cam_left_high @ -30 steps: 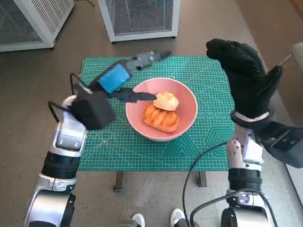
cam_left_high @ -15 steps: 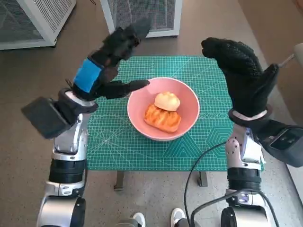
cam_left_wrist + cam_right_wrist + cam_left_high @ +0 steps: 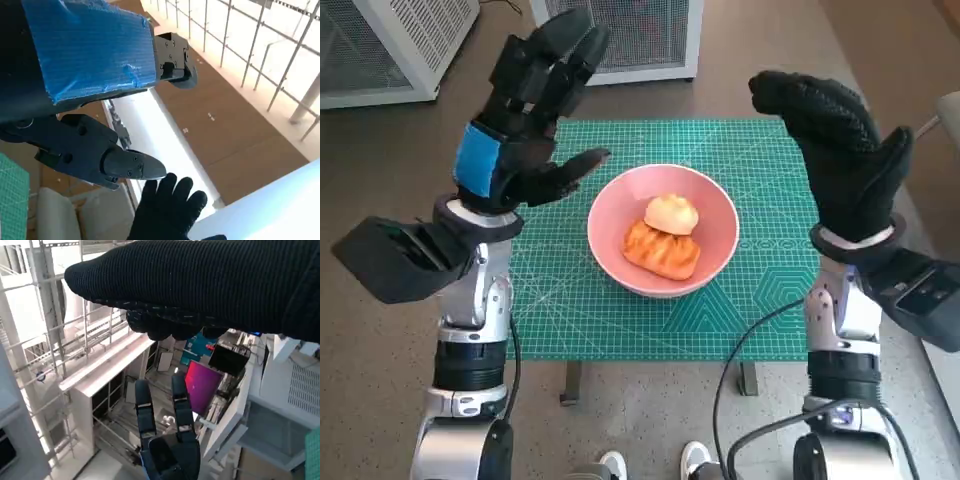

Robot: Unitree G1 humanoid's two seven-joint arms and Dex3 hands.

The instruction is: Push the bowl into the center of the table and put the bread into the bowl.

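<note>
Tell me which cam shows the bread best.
Head view: the bread lies unobstructed in the pink bowl, seen from above. Both wrist views point away from the table and show no bread.

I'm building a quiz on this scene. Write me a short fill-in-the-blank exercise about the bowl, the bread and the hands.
1. The bread lies inside the pink ____.
2. The bowl stands on a ____ cutting mat.
3. The left hand carries ____ tape over its back.
4. Both the left hand and the right hand hold ____.

Missing words: bowl; green; blue; nothing
</note>
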